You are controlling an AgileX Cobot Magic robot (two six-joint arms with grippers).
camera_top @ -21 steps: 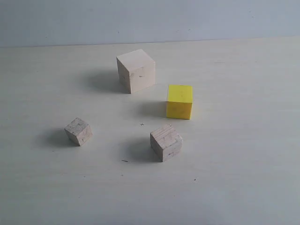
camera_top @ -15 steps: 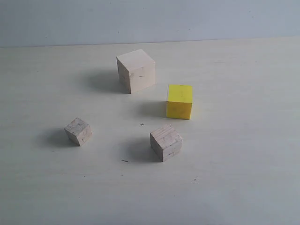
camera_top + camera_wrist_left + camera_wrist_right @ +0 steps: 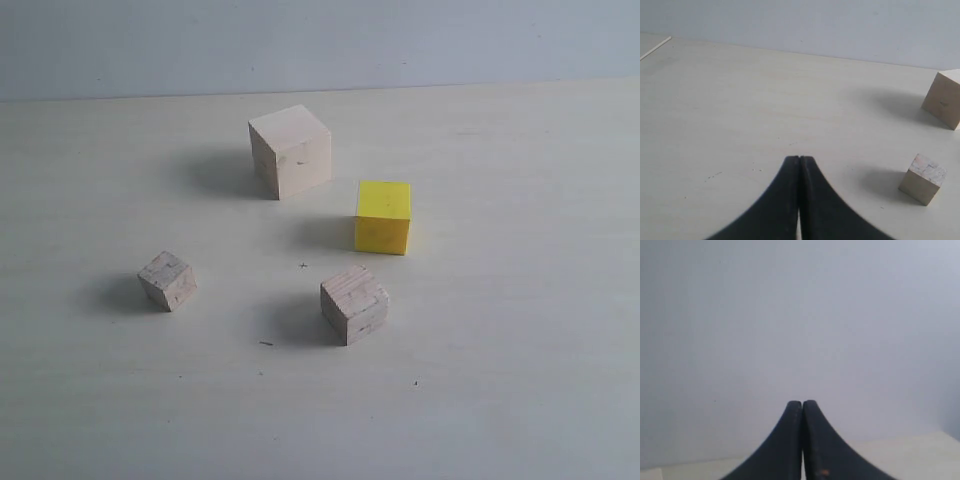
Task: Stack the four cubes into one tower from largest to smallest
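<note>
Four cubes stand apart on the pale table point(image 3: 520, 330). The large smooth pale cube point(image 3: 290, 151) is at the back. To its front right sits the yellow cube point(image 3: 383, 217). The grainy mid-sized wooden cube point(image 3: 354, 304) is in front, the small wooden cube point(image 3: 167, 280) at the left. No tower stands. Neither arm shows in the exterior view. My left gripper point(image 3: 799, 158) is shut and empty, with the small cube point(image 3: 922, 179) and a corner of the large cube point(image 3: 944, 99) off to one side of it. My right gripper point(image 3: 802, 403) is shut and empty, facing the wall.
A plain grey-blue wall point(image 3: 320, 45) runs along the table's far edge. Small dark specks point(image 3: 303, 265) mark the tabletop between the cubes. The table's edge point(image 3: 655, 49) shows in the left wrist view.
</note>
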